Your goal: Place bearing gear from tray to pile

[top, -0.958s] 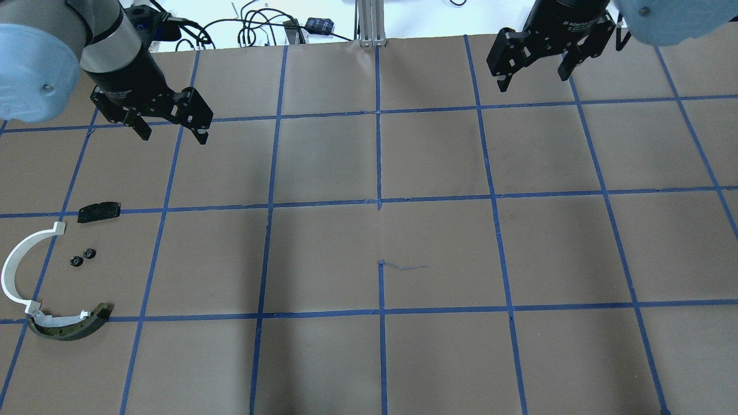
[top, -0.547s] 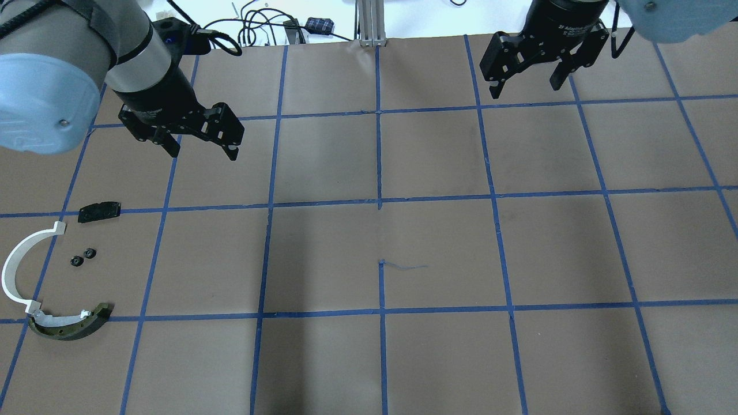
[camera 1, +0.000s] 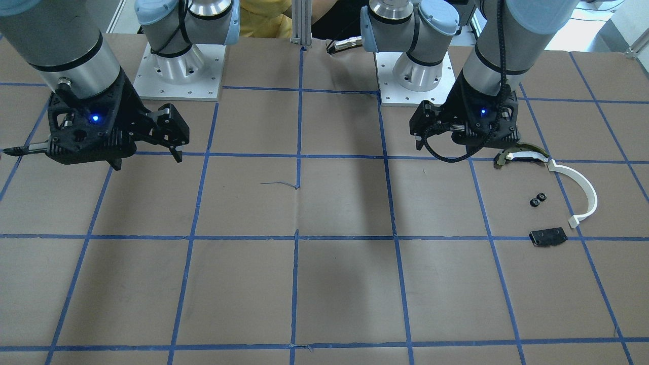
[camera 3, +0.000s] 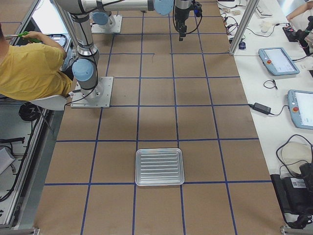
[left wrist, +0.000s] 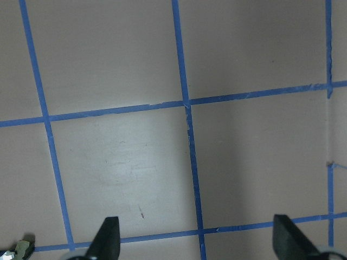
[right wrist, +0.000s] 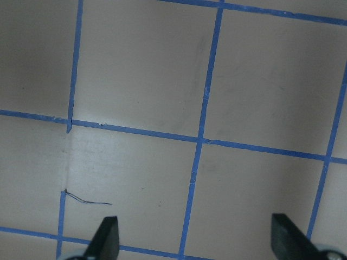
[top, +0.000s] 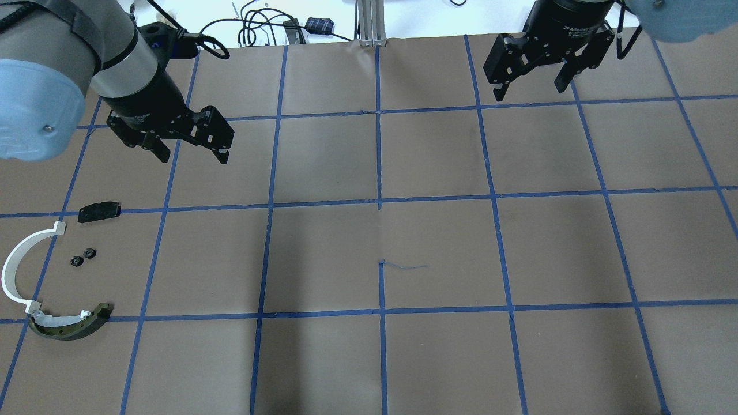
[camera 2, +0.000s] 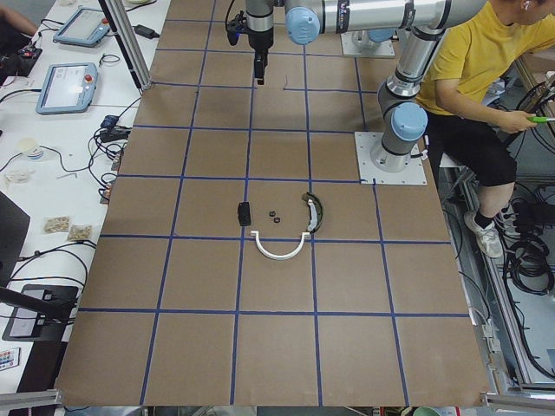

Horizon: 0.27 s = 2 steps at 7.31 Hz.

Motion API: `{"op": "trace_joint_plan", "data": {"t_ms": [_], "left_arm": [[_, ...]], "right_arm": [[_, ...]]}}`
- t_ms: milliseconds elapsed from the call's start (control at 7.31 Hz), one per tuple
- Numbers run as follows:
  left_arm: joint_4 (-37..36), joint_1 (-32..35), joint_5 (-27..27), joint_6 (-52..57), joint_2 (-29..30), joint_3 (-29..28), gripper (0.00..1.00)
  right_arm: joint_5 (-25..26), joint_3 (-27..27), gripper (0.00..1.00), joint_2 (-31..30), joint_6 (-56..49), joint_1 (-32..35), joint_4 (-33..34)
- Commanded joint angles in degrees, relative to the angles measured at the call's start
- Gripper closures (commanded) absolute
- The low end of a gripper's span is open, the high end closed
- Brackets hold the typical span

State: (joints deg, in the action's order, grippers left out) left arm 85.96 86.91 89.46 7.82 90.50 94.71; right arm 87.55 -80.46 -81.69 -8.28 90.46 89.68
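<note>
Robotics lab — tape-gridded table (top: 438, 248), teach pendants (camera 3: 279, 61), cables (top: 253, 29).

Obstacles lie grouped on the table (top: 438, 242) at the left arm's side: white arc strip (top: 17, 271), dark curved piece (top: 72, 327) at its end, black plate (top: 99, 211), two small round parts (top: 89, 253) between. All lie low; gaps among them are narrow. The left gripper (top: 195, 158) hangs over bare paper, fingers spread. The tray (camera 3: 159, 150) sits alone at the right arm's end.
</note>
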Motion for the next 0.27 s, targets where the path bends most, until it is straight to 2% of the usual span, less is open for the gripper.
{"op": "trace_joint_plan", "data": {"t_ms": [0, 137], "left_arm": [[0.1, -0.2, 0.1, 0.0, -0.2, 0.1, 0.00], [0.0, -0.3, 0.2, 0.0, -0.2, 0.0, 0.00]], "right_arm": [[0.0, -0.1, 0.00, 0.0, -0.4, -0.1, 0.1], [0.0, -0.1, 0.00, 0.0, -0.4, 0.0, 0.1]]}}
